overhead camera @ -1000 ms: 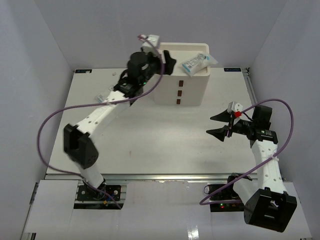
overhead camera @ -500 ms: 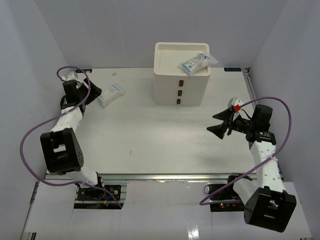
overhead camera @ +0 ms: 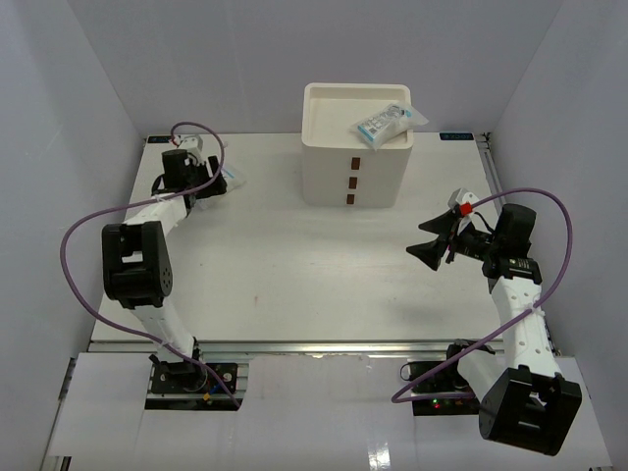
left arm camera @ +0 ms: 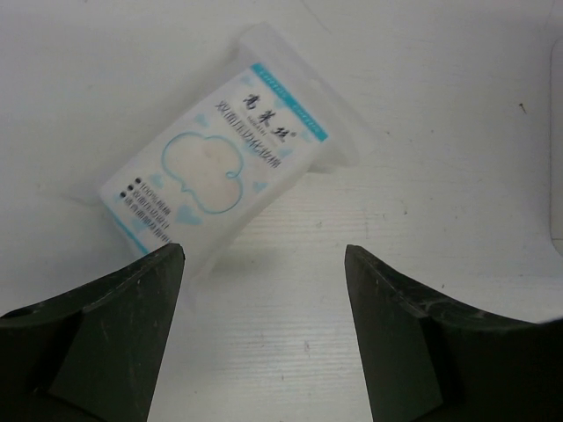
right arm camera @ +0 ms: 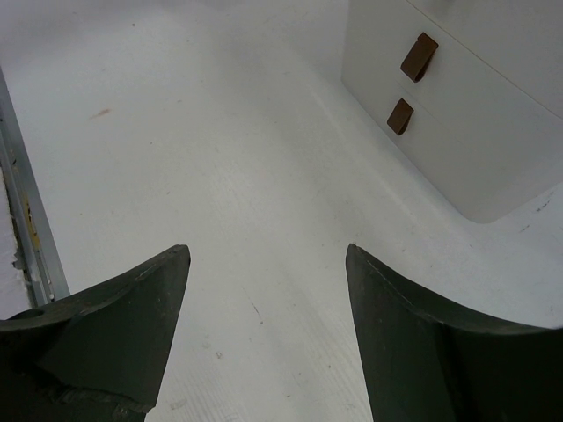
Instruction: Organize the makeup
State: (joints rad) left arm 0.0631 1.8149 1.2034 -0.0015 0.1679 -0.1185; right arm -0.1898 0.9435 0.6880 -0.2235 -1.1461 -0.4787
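**Overhead and wrist views of the makeup station.** One clear packet (left arm camera: 224,167) is shown lying flat on the white worktop (overhead camera: 294,265) at its far left corner, turned diagonally. Its white insert is printed with a pale blue cloud outline, a blue band along the upper edge, a row of dark characters and several lines of small print at the lower corner. A clear sealed margin is seen around the insert. The left jaws are held wide apart just short of this packet and grip nothing. The packet's lower corner is hidden behind the tip of the left-hand finger, and whether it is touched cannot be told.

A second packet (overhead camera: 389,123), also white and blue, is seen resting slantwise in the recessed top of the drawer box (overhead camera: 339,162), with one end over the right rim. The box is white, stands at the far middle of the worktop, and carries three brown handles (overhead camera: 352,181) in a column on its front.

The right jaws are likewise spread wide and empty. They are held above bare worktop, well to the right of the box and pointed toward its lower front. A red part is visible at the wrist of the right arm (overhead camera: 515,294).

The worktop is matt white with faint scuffs. A metal rail (overhead camera: 324,345) runs along its near edge. Plain pale walls (overhead camera: 69,118) enclose it on the left, the right and the far side. A purple cable (overhead camera: 83,235) is looped beside the left arm (overhead camera: 137,260).
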